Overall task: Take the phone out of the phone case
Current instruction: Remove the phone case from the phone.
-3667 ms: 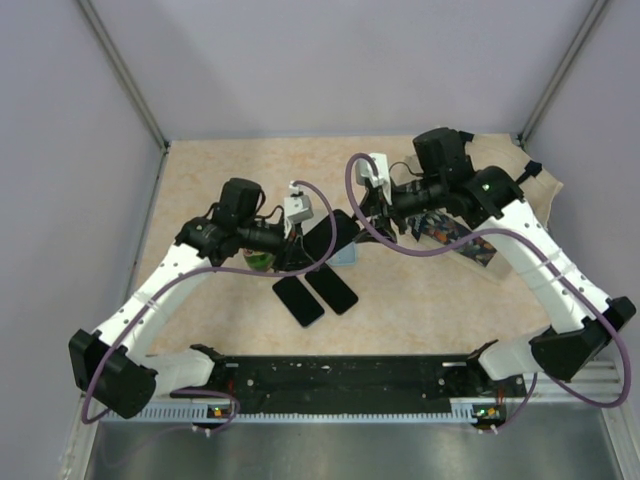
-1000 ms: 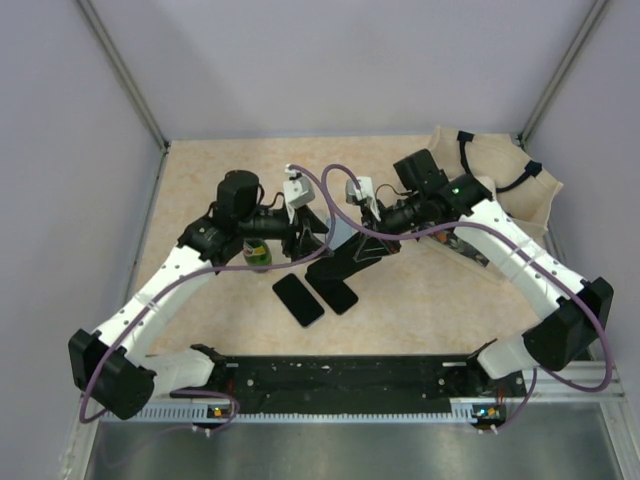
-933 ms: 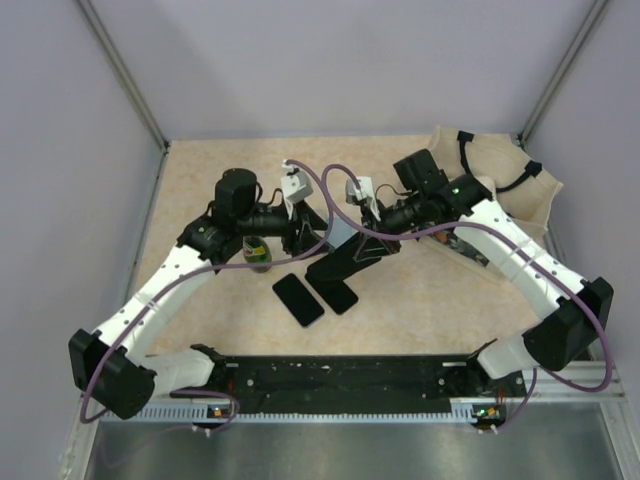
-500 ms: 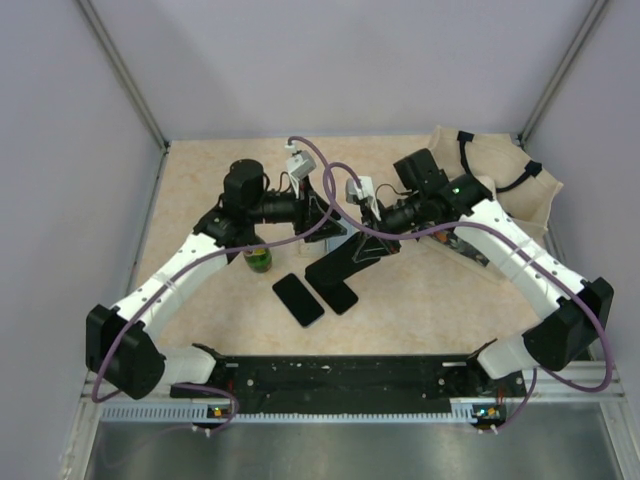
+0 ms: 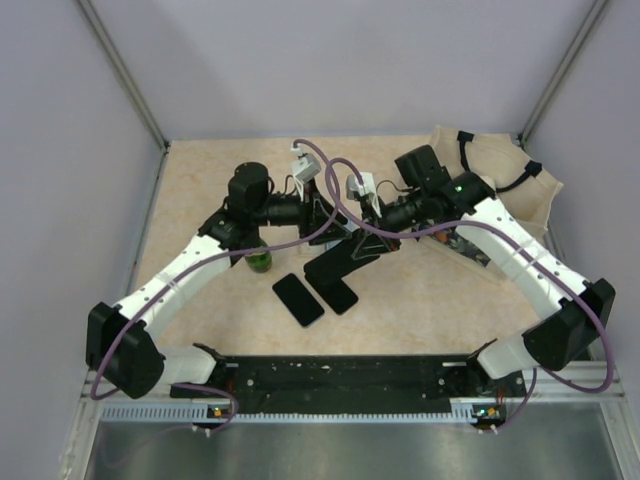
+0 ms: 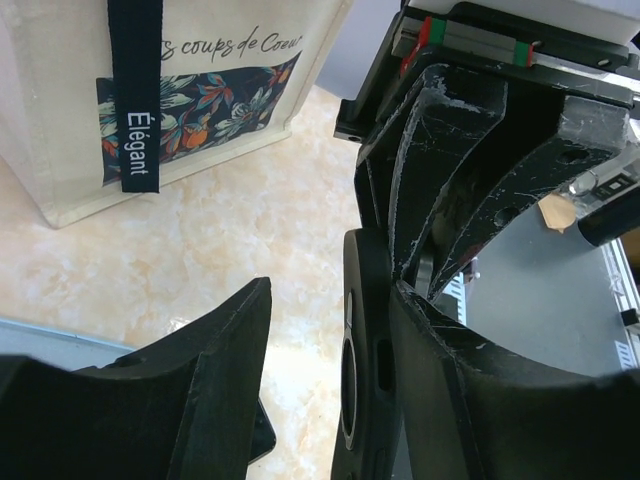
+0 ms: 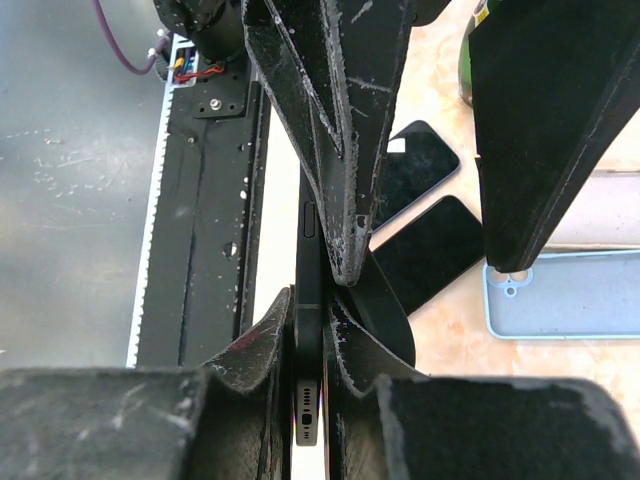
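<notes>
The phone in its black phone case (image 5: 345, 255) hangs tilted above the table, with my right gripper (image 5: 373, 232) shut on its end. The right wrist view shows the phone (image 7: 308, 240) edge-on between my right gripper's (image 7: 308, 300) pads, and a flap of black case (image 7: 388, 315) bows away beside it. My left gripper (image 5: 325, 212) is open around the other end. In the left wrist view the case's edge (image 6: 365, 370) lies against one of the left gripper's (image 6: 330, 290) fingers (image 6: 470, 390), with a gap to the other finger (image 6: 200, 390).
Two bare black phones (image 5: 298, 299) (image 5: 332, 290) lie on the table below the held one. A light blue case (image 7: 570, 295) lies beside them. A green bottle (image 5: 259, 260) stands under the left arm. A printed tote bag (image 5: 500, 195) sits at the right.
My left arm has swung up and to the right, bringing its gripper round the cased phone's free end, and its jaws have widened. The right gripper has closed on the phone.
</notes>
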`<state>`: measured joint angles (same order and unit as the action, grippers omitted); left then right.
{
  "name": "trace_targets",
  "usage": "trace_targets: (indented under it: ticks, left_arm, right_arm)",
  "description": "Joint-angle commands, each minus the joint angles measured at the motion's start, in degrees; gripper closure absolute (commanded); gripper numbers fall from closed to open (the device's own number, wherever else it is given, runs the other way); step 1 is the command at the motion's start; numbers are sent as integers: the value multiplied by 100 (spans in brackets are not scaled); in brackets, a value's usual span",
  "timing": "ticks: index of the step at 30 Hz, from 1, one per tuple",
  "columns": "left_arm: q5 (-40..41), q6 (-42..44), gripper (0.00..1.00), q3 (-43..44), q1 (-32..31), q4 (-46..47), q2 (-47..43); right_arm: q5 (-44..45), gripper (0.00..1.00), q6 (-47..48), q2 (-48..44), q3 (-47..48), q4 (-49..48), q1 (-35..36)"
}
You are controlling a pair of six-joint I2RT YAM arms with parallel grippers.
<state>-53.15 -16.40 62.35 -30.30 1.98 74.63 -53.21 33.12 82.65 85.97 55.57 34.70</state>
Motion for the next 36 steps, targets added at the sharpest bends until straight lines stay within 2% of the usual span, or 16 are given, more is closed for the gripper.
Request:
trace_targets:
  ticks: [1, 11, 14, 17, 19, 26, 32, 36]
  left_arm:
    - [-74, 93, 44, -73, -116, 233, 52]
    - [-20, 173, 55, -135, -239, 250, 262]
    - [-64, 6, 67, -135, -248, 382, 376]
    - [-266, -205, 71, -161, -239, 584, 491]
    - [-441, -380, 69, -231, -239, 812, 535]
    - [-495, -847, 50, -486, -239, 1217, 605]
    - [-749, -1110, 44, -575, -239, 1507, 658]
    - [-978, -1322, 46, -627, -292, 1780, 737]
  right_arm:
    - [-357, 100, -25, -118, 411, -231, 2]
    - [-453, 100, 10, -118, 464, -249, 2]
    - [-454, 100, 36, -118, 482, -249, 11]
    - [-366, 100, 45, -118, 456, -266, 46]
    - [-304, 100, 54, -135, 438, -275, 72]
    - [-163, 100, 98, -214, 403, -319, 142]
    - [-49, 100, 80, -206, 402, -319, 169]
    - [21, 100, 45, -188, 420, -345, 169]
